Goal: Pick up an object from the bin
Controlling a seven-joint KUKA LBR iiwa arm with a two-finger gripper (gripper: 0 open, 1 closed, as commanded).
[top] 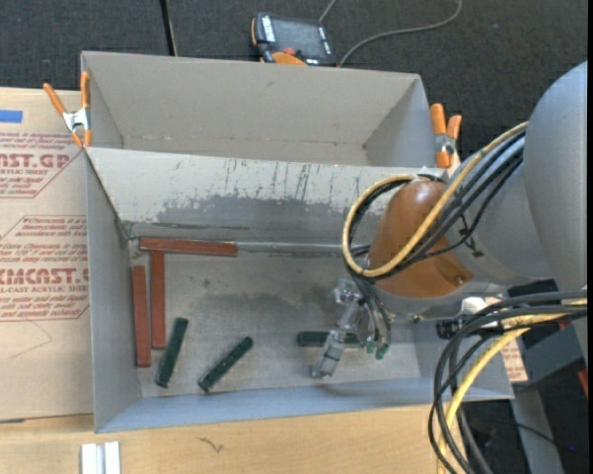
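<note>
Grey metal bin (276, 97) is the largest thing here, and the pale arm (562, 196) with its orange cover (414, 255) reaches down to the right front part of the bin floor. Three red-brown strips (158, 299) lie by the left wall and along the back of the floor, with two long green sticks (224, 363) slanted near the front left. One more green stick (314, 339) lies flat behind the claw (345, 349), showing on both sides of it; whether the claw is wide or narrow cannot be told.
</note>
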